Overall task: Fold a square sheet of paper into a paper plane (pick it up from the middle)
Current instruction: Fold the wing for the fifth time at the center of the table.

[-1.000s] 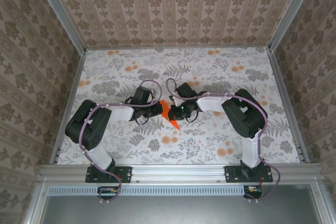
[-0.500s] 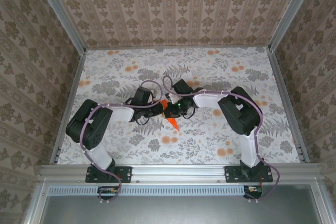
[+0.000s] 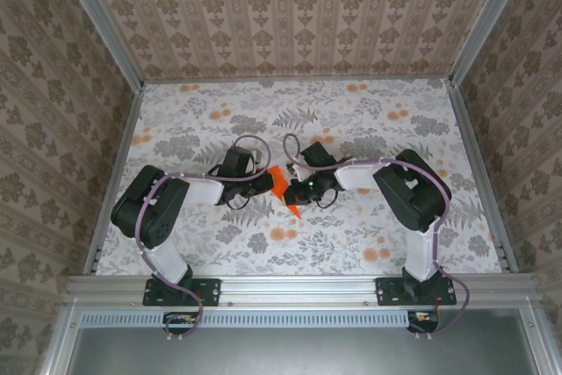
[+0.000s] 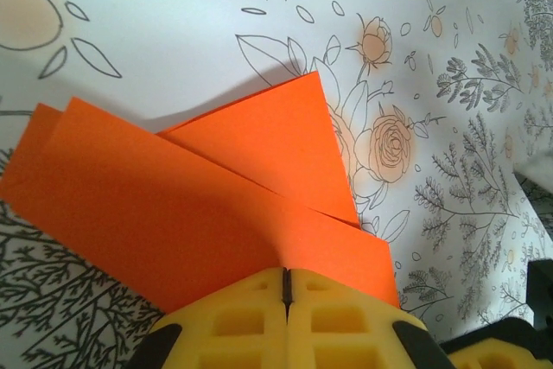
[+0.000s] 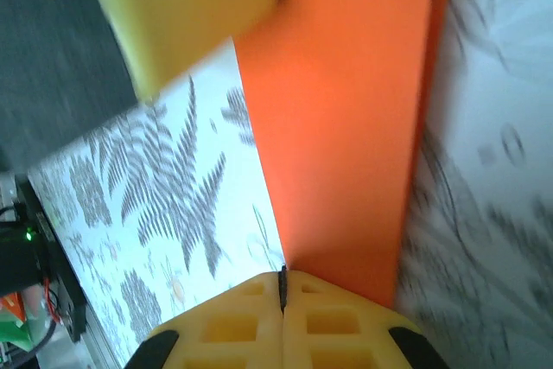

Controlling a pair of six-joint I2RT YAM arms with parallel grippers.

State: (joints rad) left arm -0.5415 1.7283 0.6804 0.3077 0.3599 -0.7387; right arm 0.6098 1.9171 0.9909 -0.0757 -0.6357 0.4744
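Right pincer (image 5: 282, 289) drifted right; with left pincer (image 4: 286, 287), apparently presses one paper plane (image 4: 199, 205).

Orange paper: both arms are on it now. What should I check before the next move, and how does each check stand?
1. Grip of the left gripper, shut on the orange paper: ok.
2. Slide of the right gripper, shut, along the orange paper: ok.
3. Folded layers lying flush: not ok, they fan apart in the left wrist view.
4. Paper lifted off the table: cannot tell.
5. Grippers clear of each other: cannot tell, they sit very close in the top view.
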